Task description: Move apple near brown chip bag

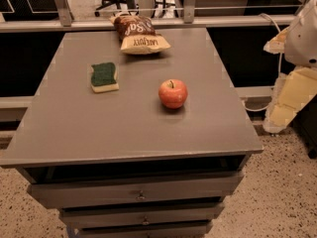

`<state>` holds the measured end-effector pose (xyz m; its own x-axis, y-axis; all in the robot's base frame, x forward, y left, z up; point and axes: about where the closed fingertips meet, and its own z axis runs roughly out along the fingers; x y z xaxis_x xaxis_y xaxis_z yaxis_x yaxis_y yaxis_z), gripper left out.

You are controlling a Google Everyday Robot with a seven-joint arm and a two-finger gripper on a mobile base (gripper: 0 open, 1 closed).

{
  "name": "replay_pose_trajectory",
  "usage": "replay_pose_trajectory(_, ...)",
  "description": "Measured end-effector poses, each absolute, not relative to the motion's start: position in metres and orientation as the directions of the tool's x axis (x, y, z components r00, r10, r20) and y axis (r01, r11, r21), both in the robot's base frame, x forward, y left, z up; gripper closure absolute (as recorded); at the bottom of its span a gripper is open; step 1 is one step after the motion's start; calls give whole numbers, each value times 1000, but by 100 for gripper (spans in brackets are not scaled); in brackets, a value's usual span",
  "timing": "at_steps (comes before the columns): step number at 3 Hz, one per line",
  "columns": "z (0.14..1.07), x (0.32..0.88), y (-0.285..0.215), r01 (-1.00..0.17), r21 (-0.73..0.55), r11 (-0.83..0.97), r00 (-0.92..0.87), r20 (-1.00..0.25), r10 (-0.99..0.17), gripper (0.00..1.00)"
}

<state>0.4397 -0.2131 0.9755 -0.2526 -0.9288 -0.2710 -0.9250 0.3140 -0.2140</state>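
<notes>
Camera view: the apple [173,93] is seen upright on the grey table [74,133], right of centre and well apart from the brown chip bag [140,34], which lies at the far edge. A green sponge [104,77] is set off to the left (not on the direct path). The gripper [280,114] is held beyond the table's right side, away from the apple; it is fully open. Reaching is judged the step in hand: the apple is best approached from above and clasped across its widest part.
</notes>
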Motion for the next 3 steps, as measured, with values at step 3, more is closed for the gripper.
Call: replay_pose_trajectory(3, 886, 445, -180, -857, -54, 513, -283, -781, -556, 0)
